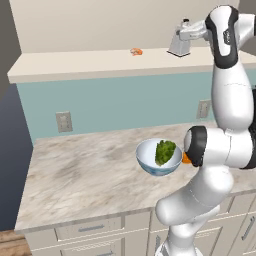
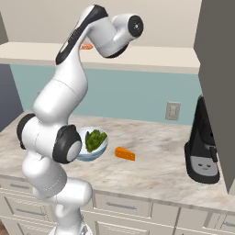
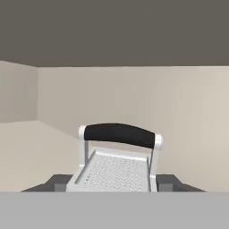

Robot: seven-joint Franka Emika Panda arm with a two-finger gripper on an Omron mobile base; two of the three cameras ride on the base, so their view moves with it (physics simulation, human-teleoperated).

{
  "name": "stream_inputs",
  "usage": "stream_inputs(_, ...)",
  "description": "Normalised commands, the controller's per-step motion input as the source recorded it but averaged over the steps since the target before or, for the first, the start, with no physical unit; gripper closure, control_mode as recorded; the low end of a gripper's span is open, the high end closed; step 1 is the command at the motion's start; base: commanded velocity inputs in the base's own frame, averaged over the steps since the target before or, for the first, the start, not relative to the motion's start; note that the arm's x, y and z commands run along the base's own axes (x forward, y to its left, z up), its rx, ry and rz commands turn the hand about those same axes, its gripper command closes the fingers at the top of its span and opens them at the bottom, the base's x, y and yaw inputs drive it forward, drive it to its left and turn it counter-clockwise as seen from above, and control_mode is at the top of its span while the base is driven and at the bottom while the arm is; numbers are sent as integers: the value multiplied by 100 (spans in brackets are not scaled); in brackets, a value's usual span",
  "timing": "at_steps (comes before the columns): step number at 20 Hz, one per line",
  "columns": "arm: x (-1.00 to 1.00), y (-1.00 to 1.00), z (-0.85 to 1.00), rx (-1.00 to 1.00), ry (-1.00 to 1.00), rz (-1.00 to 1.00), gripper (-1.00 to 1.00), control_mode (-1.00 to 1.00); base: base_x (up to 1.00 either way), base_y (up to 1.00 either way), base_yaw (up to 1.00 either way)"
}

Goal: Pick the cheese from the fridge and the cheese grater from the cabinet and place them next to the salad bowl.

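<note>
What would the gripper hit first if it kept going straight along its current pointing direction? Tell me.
The gripper would meet the cheese grater first: in the hand view it sits dead ahead between the finger tips, dark handle uppermost. Behind it is the cabinet's back wall. Whether they already touch is unclear.

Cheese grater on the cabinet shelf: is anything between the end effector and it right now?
Nothing visible. In the hand view the cheese grater sits straight ahead, its dark handle facing the camera, with the end effector fingers either side of its base. The small pinkish item lies well off to the side on the cabinet shelf.
</note>
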Motion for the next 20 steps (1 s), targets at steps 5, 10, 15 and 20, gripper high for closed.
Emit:
stream_inputs(5,-10,0,32,0,21,-13,100,-100,0,0,0)
stream_inputs(10,-35,-5,-40,4,0,-9,100,-100,0,0,0)
stream_inputs(15,-51,-4,-32,4,-11,-8,100,-100,0,0,0)
stream_inputs(20,-52,0,0,0,-11,-6,100,-100,0,0,0)
